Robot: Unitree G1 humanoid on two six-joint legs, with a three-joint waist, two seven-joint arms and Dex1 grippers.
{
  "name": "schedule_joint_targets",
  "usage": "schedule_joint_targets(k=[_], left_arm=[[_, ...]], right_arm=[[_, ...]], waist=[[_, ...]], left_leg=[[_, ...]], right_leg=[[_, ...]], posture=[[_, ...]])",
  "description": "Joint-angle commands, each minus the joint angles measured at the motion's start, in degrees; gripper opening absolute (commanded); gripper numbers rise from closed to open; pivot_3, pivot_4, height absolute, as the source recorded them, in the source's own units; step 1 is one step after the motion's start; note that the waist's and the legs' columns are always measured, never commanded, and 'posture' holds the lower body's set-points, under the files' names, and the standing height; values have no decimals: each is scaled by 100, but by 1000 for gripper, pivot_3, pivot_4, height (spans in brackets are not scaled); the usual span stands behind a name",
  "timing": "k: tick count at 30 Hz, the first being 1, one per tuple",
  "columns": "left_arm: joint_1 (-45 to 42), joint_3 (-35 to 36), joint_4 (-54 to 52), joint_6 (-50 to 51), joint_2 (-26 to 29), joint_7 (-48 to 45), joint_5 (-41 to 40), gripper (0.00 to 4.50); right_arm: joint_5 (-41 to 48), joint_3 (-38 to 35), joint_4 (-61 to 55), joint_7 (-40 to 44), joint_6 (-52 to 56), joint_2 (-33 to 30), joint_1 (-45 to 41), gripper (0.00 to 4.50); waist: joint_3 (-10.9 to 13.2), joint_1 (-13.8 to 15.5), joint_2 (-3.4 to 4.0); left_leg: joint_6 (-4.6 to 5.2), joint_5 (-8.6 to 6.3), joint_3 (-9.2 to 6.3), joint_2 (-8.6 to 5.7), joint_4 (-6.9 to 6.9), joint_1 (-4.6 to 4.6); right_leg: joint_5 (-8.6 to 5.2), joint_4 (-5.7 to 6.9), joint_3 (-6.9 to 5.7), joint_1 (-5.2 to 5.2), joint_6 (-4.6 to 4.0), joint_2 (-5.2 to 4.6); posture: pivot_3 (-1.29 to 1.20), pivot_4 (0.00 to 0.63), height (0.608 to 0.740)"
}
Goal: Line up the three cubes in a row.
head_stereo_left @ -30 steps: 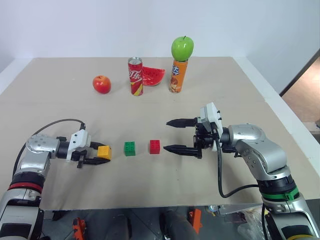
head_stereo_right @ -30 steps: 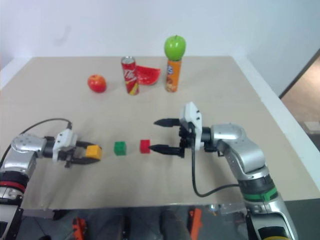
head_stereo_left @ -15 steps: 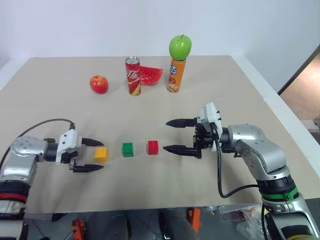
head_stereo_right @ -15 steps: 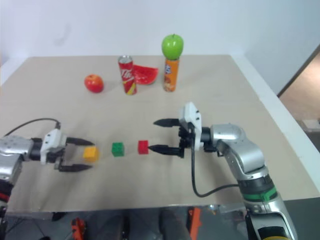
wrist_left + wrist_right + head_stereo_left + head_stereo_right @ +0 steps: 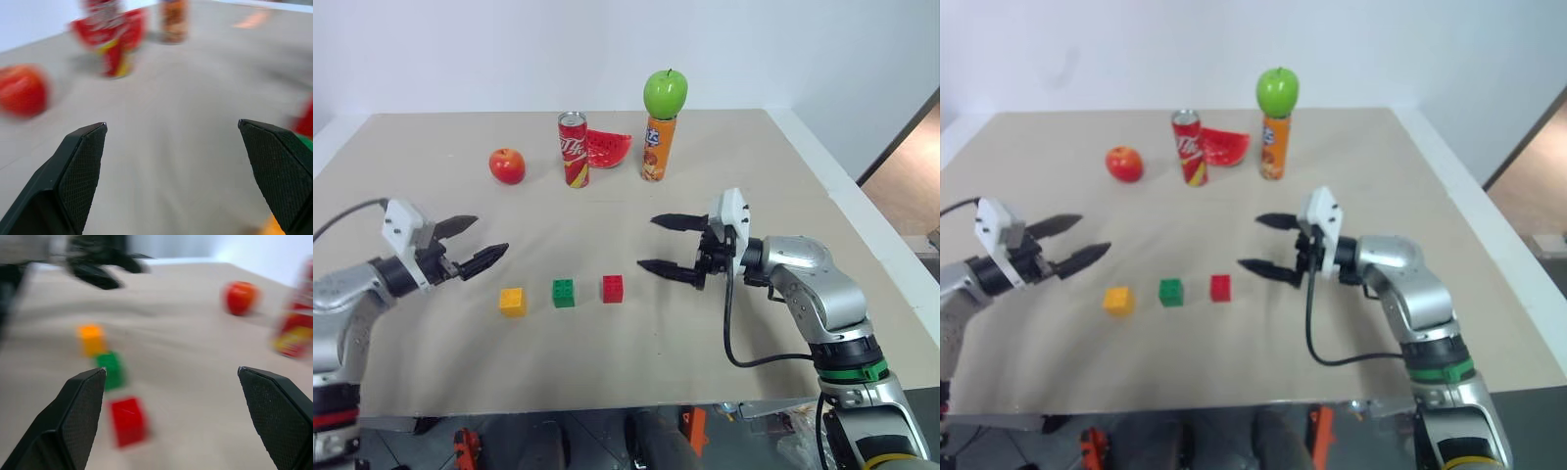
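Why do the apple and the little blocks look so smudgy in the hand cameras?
Left wrist view: the red apple and soda can are smeared, likely by camera motion. Right wrist view: the red cube, green cube and yellow-orange cube are streaky too. Left eye view: everything looks crisp.

Watermelon slice (image 5: 609,149) tucked half behind the red can (image 5: 574,149); green cube (image 5: 307,143) and red cube (image 5: 304,122) (mere blurs) clipped at the left wrist view's edge.
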Motion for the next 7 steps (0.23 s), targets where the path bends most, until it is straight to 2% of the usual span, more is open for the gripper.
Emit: schedule_joint_targets(k=[1, 7], left_arm=[[286, 256, -450, -44, -220, 956, 369, 4453], [914, 436, -767, -516, -638, 1770, 795, 4453]], right_arm=[[-113, -339, 80, -316, -313, 48, 114, 4500], [-176, -636, 105, -682, -507, 49, 497, 4500]], waist=[[-1, 4, -1], [-2, 8, -3]], left_leg=[[0, 0, -1, 1, 0, 0], [-1, 0, -1, -1, 0, 3]], right_leg=[[0, 0, -1, 0, 0, 0], [3, 0, 1, 3, -1, -4]], posture=[[0, 150, 740], [0, 150, 740]])
